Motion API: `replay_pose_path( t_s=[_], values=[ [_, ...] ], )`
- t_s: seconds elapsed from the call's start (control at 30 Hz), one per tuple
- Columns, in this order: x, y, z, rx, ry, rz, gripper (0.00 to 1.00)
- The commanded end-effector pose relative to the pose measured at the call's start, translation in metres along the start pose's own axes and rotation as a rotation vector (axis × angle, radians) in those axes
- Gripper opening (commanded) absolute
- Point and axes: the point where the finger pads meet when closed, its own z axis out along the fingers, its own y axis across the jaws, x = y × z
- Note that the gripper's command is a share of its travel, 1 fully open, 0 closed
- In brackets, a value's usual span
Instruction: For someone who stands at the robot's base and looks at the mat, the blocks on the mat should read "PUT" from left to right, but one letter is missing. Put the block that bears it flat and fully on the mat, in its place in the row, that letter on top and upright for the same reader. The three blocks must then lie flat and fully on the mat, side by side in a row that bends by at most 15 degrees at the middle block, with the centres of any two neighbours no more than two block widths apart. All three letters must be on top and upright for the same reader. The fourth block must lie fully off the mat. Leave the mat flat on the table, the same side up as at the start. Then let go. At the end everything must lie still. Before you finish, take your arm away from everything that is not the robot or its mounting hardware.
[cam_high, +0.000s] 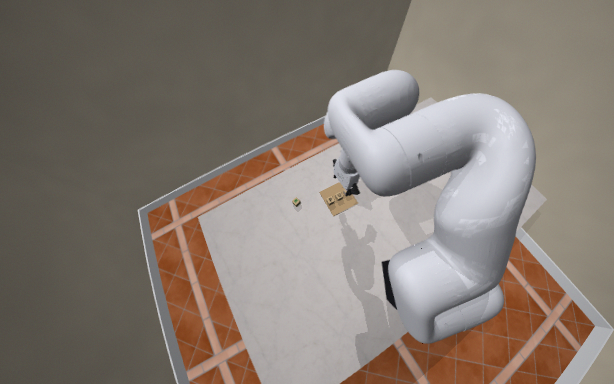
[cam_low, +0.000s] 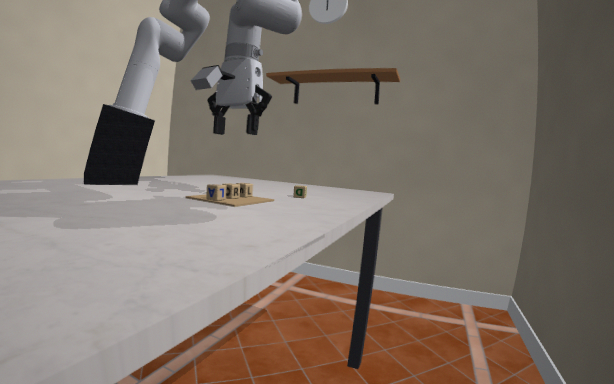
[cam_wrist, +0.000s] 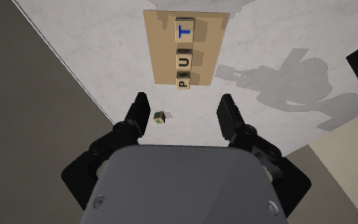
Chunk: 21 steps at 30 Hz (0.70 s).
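Note:
Three wooden blocks lie in a row on the tan mat (cam_wrist: 186, 46). In the wrist view their tops show P (cam_wrist: 183, 81), U (cam_wrist: 184, 61) and a blue T (cam_wrist: 185, 31). The same row shows in the side view (cam_low: 230, 190) on the mat (cam_low: 230, 200), and two of its blocks show from above (cam_high: 335, 198). A fourth block with a green letter lies off the mat on the table (cam_wrist: 159, 117) (cam_low: 299, 191) (cam_high: 296, 202). My gripper (cam_low: 235, 124) (cam_wrist: 183, 102) is open and empty, high above the mat.
The white table ends close behind the fourth block (cam_low: 390, 197). A wooden shelf (cam_low: 332, 75) hangs on the wall beyond. My arm's black base (cam_low: 118, 145) stands at the table's far side.

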Motion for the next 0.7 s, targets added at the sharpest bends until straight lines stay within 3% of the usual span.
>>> replay_pose_path(
  t_s=[0.0, 0.23, 0.67],
  values=[
    [0.000, -0.001, -0.019, 0.003, 0.000, 0.000, 1.00],
    [0.000, -0.001, -0.044, 0.003, 0.000, 0.000, 1.00],
    [0.000, -0.001, -0.047, 0.003, 0.000, 0.000, 1.00]
  ],
)
